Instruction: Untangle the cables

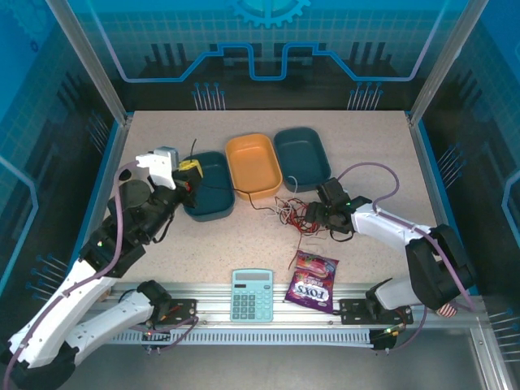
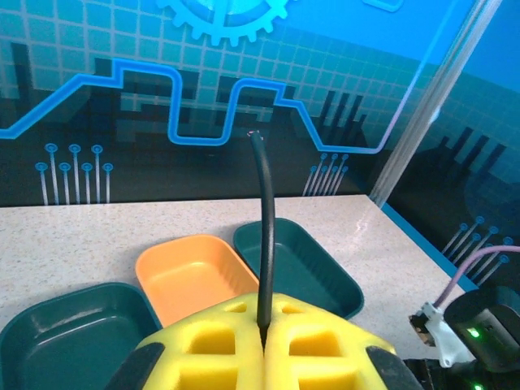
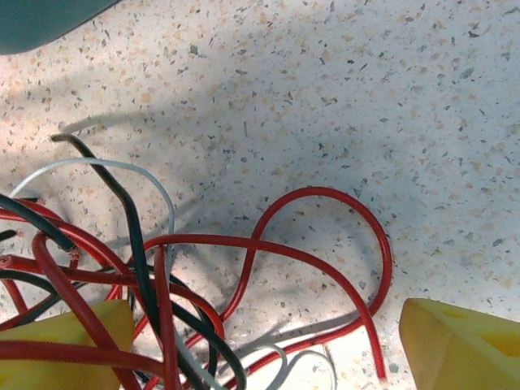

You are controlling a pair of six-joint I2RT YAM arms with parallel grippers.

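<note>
Most of the job is left: red, black and white wires [image 3: 162, 268] lie knotted on the table [image 1: 366, 162], our right gripper [image 3: 264, 341] spread wide over them. One black wire [image 2: 265, 236] stands pinched tight in our left gripper [image 2: 262, 345]. We count one calculator [image 1: 251, 294], one candy bag [image 1: 312, 281], then three trays [image 1: 253, 166] behind.

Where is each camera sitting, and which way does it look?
Top camera: above and behind the arms, looking down at the table; both arms, the left hand and the right hand show.
Left wrist camera: on the left arm, facing the back wall across the table; its yellow fingers pinch a black cable.
Right wrist camera: looking down at the red cable; its open yellow fingers show.
Shared: top and left wrist views both see the orange tray.
</note>
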